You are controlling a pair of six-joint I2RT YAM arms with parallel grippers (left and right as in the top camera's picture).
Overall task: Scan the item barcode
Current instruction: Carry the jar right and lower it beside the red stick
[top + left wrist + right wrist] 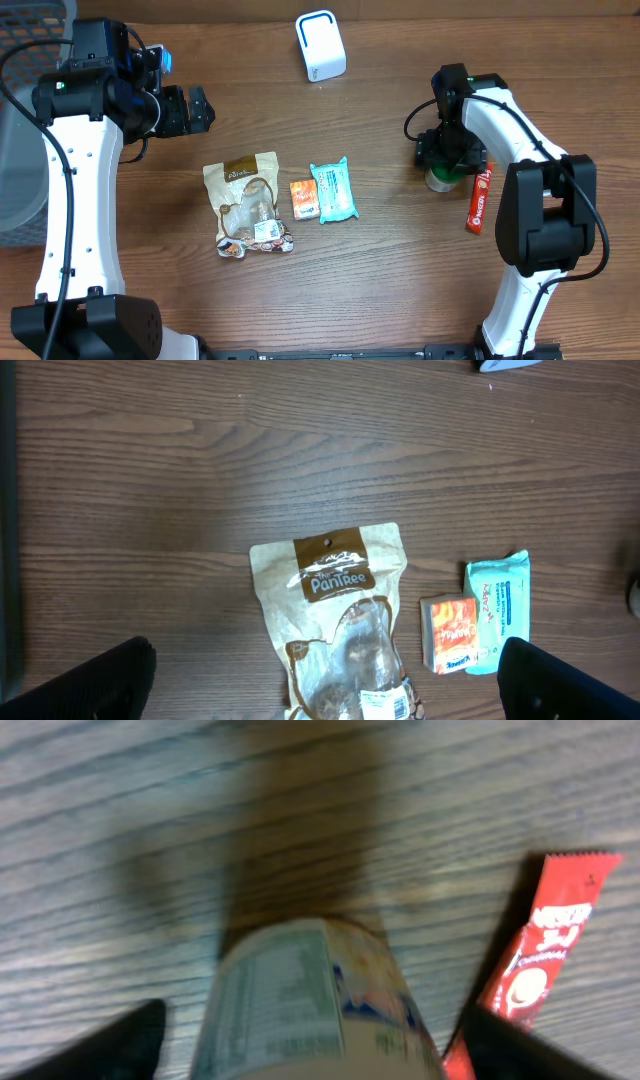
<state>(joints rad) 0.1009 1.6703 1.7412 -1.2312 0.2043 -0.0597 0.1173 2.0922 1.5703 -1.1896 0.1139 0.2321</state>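
Seemingly at the release step, the right end effector [315,1050] stands spread around the bottle [438,181] at 3 o'clock on the surface [400,290], pinching nothing, while the left end effector [203,108], likewise spread and empty, hovers at 10 o'clock. Next it would need to lift away from the bottle. At 9 o'clock the grey basket [25,25] is too cropped to show contents; the windowed pouch [248,200] near centre holds snack pieces.
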